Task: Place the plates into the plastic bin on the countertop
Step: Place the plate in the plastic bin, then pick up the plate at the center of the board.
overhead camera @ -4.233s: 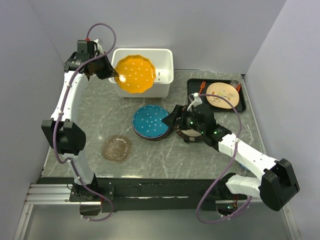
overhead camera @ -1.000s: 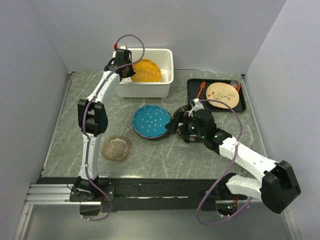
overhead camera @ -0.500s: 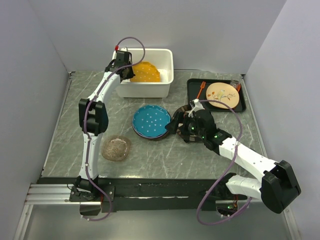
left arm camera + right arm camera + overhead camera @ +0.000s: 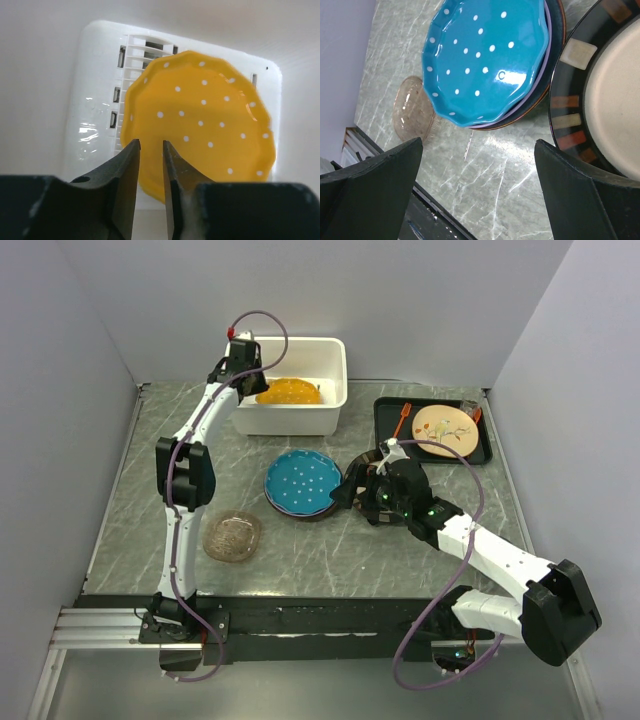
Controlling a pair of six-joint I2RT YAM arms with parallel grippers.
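Far left, the amber glass plate (image 4: 232, 537) sits on the countertop (image 4: 400, 552), same spot as before, untouched.

The main change is at the plastic bin (image 4: 290, 421). A few sec ago the left gripper (image 4: 247, 380) held the orange dotted plate (image 4: 288, 392) over the bin's front wall. A sec ago the plate leaned tilted inside. Now it lies low & near flat on the slotted base. So the 1st plate looks delivered; the rest are still outside.

Wrist cam: the left gripper's fingers (image 4: 125, 167) stand a narrow slit apart w/ nothing seen pinched btw them, and the plate lies beyond the tips. It has prob. let go, though contact under the tips can't be ruled out.

Mid-table, the teal dotted plate (image 4: 302, 481) tops a stack, w/ lavender & dark rims showing beneath. The right gripper (image 4: 360, 490) has barely shifted. Its jaws are spread wide & empty, hanging btw that stack & the dark-rimmed cream plate (image 4: 580, 100), touching neither as far as visible.
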